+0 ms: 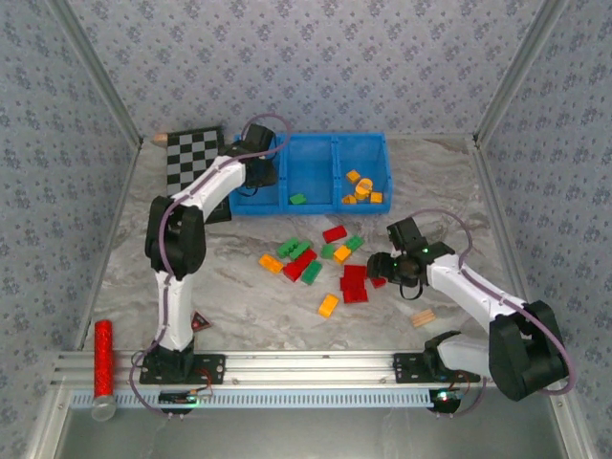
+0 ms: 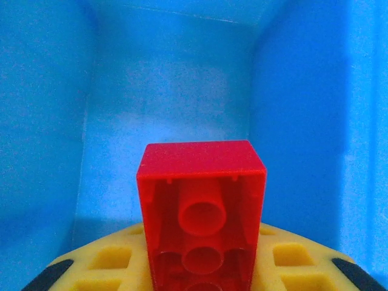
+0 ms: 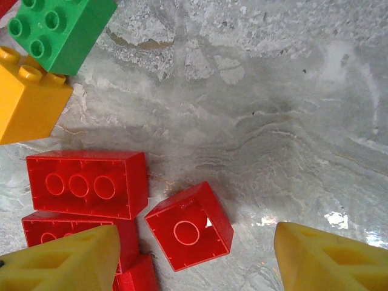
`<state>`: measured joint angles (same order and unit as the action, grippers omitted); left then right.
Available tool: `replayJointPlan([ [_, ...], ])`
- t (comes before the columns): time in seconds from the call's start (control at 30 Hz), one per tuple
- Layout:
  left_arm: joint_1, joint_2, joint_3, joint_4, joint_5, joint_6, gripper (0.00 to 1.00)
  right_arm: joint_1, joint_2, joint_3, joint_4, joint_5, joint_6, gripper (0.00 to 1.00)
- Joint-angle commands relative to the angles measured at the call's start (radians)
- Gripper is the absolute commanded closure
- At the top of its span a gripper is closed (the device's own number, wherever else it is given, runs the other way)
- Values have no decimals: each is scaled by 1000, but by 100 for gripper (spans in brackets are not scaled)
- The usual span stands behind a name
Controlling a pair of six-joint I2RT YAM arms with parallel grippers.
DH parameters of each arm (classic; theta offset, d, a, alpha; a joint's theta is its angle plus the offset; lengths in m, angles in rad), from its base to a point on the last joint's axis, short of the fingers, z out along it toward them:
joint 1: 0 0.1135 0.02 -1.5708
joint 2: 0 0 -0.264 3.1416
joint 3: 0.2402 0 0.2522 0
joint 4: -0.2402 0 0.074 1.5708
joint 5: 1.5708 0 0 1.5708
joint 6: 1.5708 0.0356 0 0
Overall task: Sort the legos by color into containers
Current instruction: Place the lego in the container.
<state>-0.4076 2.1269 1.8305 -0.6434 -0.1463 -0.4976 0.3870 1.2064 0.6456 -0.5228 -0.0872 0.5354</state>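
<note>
Left gripper (image 2: 203, 274): yellow, lattice-patterned fingers (image 2: 109, 260) pinch a red brick (image 2: 203, 200), its hollow underside and round inner tubes turned to the wrist camera.
Where that brick is: held inside the left compartment of the tray (image 1: 316, 138), with smooth blue walls on three sides.
Tray: bright blue glossy plastic, rectangular, three open compartments, at the far side of the table (image 1: 459, 191).
Already in the tray: a green brick (image 1: 298, 199) lies in the middle compartment and a cluster of orange bricks (image 1: 361, 188) in the right one.
Right gripper (image 3: 197, 242): fingers spread wide, low over the table, holding nothing.
Between those fingers: a small square red brick (image 3: 189, 227), upside down, one round tube showing.
Just beside it: a long red brick (image 3: 88, 183), also studs-down; farther off are a studded green block (image 3: 57, 30) and an orange block (image 3: 27, 103).
Loose legos (image 1: 316, 263): red, green and orange bricks scattered mid-table, in front of the tray.
Table surface: grey-white marble pattern, slightly shiny.
Around: a black-and-white checkerboard (image 1: 191, 158) left of the tray, a red cylinder (image 1: 102, 359) at the near left rail, a tan wooden block (image 1: 423, 318) near the right arm and a red-and-black triangle (image 1: 199, 322) by the left arm.
</note>
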Motion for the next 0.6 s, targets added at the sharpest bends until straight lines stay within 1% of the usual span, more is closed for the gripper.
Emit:
replayJointPlan([
  [0.0, 0, 44, 58, -17, 6, 8, 74, 7, 20, -18, 15, -10, 7, 31],
  [0.1, 0, 68, 51, -22, 7, -1, 71, 14, 43, -21, 23, -9, 2, 33],
  [0.27, 0, 67, 6, -9, 10, -5, 58, 30, 78, -24, 39, -3, -3, 36],
  [0.37, 0, 55, -15, -2, 12, -6, 52, 33, 95, -29, 48, 3, -5, 37],
  [0.57, 0, 24, -27, 3, 25, -4, 47, 34, 138, -30, 78, 6, -20, 39],
])
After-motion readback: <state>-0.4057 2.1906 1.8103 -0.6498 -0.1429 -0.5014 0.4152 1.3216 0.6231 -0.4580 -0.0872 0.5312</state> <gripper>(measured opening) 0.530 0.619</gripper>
